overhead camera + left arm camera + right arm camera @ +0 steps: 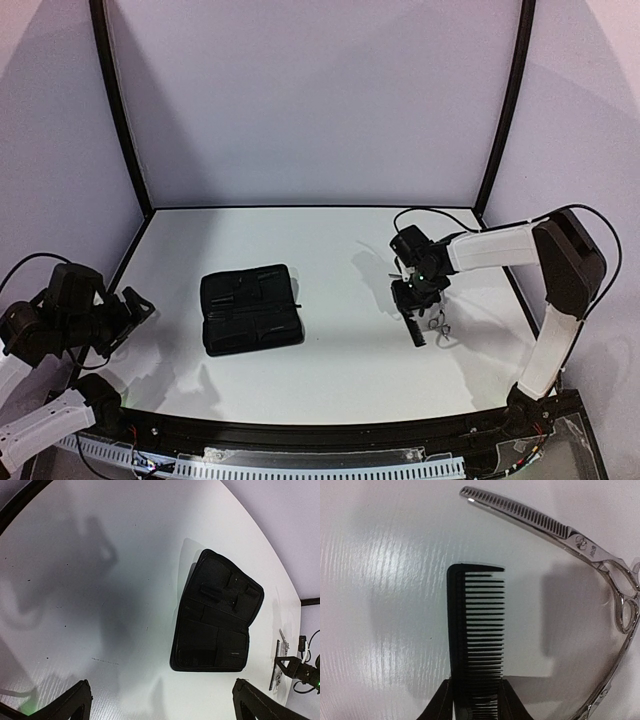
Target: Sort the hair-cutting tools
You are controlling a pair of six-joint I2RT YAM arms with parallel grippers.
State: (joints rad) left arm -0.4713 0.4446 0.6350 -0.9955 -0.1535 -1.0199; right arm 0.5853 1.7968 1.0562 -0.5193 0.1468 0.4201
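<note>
The right gripper (476, 692) was clamped on the slim black plastic straight comb (475, 620), one finger on each long edge. The comb stuck out ahead of the fingertips over the white table (380, 580). The silver metal scissors with a toothed blade (535, 515) lay beyond and right of the comb tip, not touching it. The left gripper (162, 707) was wide open and held nothing. The black rectangular zip case (217, 615) lay opened flat ahead of it, slightly right.
</note>
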